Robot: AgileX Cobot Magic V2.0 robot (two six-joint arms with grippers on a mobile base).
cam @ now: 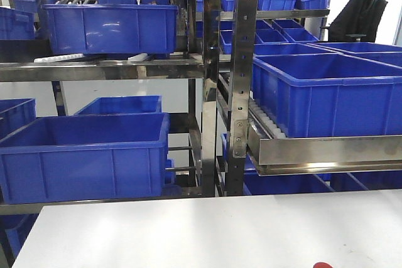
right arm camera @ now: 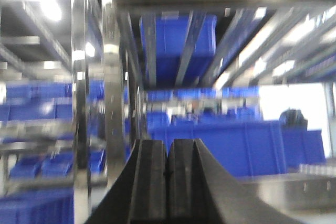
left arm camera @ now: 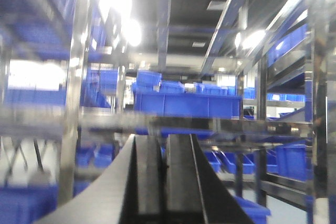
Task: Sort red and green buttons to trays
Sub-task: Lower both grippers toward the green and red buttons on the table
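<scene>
Right claw (right arm camera: 168,148) closed, left claw (left arm camera: 164,145) barely parted, facing crates (right arm camera: 247,148)

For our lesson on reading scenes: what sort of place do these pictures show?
Probably a warehouse or factory storeroom: deep blue plastic crates fill tiered stainless-steel racks, some on sloped roller shelves, behind a plain white table.

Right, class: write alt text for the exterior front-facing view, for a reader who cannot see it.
A white table fills the foreground, with a sliver of something red at the picture's bottom edge. Behind it, steel shelving holds many deep blue crates.
</scene>
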